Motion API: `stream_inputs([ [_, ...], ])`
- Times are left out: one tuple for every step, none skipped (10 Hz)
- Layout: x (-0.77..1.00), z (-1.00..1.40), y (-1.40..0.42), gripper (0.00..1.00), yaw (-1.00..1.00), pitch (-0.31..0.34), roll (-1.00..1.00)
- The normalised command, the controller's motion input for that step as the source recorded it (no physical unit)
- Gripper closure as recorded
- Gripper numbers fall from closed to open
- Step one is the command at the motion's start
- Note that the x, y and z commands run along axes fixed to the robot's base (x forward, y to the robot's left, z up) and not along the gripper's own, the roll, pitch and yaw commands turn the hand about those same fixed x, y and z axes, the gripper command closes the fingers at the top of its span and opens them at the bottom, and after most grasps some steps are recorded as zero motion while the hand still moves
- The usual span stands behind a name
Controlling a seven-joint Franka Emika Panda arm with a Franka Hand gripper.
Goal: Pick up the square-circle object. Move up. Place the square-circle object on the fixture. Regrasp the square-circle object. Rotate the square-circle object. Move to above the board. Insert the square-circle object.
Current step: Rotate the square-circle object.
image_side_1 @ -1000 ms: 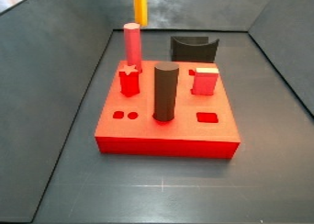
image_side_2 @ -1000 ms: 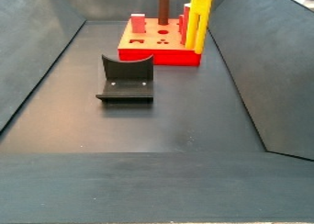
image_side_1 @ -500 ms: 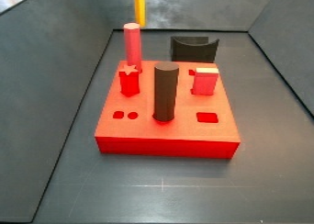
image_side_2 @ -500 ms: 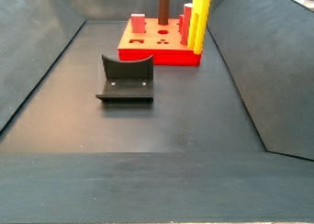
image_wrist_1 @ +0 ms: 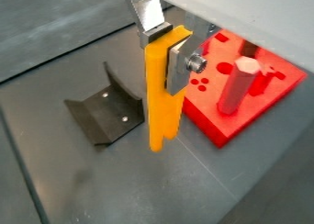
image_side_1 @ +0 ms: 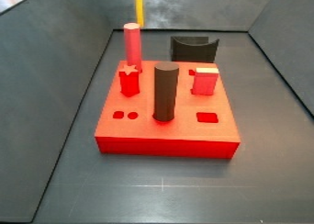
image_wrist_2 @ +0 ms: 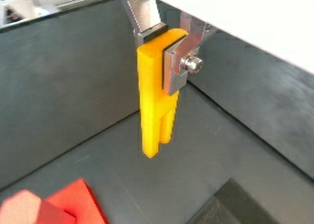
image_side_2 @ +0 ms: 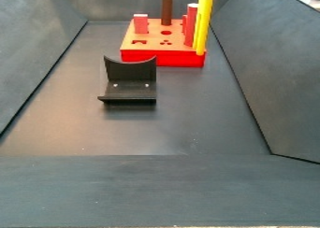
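Observation:
The square-circle object (image_wrist_1: 163, 108) is a yellow-orange piece with two prongs that hangs upright in the air. My gripper (image_wrist_1: 166, 49) is shut on its upper end, a silver finger (image_wrist_2: 145, 30) pressed on each side. In a wrist view its lower end shows between the black fixture (image_wrist_1: 105, 117) and the red board (image_wrist_1: 258, 104). Both side views show only the piece (image_side_1: 139, 5) (image_side_2: 204, 21), running off the top edge, with the gripper out of view. The fixture (image_side_2: 127, 80) stands on the floor apart from the board (image_side_2: 160, 54).
On the board (image_side_1: 172, 136) stand a pink-red peg (image_side_1: 131, 44), a thick dark cylinder (image_side_1: 164, 92) and a small red cube (image_side_1: 205, 81), with shaped holes near its front. Sloping grey walls (image_side_2: 269, 73) close in the floor on both sides.
The held piece looks slightly narrower in both side views than before, and its lower end sits at the same height. Board, pegs and fixture have not moved.

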Motion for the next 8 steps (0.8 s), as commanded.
stream_inputs([
  [0.00, 0.00, 0.01, 1.00, -0.41, -0.001, -0.12],
  [0.00, 0.00, 0.01, 1.00, -0.21, -0.001, -0.12],
  [0.00, -1.00, 0.00, 1.00, -0.17, -0.001, 0.08],
  [0.01, -1.00, 0.00, 1.00, -0.11, -0.013, 0.08],
  [0.02, -1.00, 0.01, 1.00, -0.08, -0.022, 0.09],
  [0.02, -1.00, 0.01, 1.00, -0.05, -0.024, 0.09],
  [0.02, -1.00, 0.01, 1.00, -0.02, -0.024, 0.09],
  [0.03, -1.00, 0.01, 1.00, -0.01, -0.019, 0.10],
])
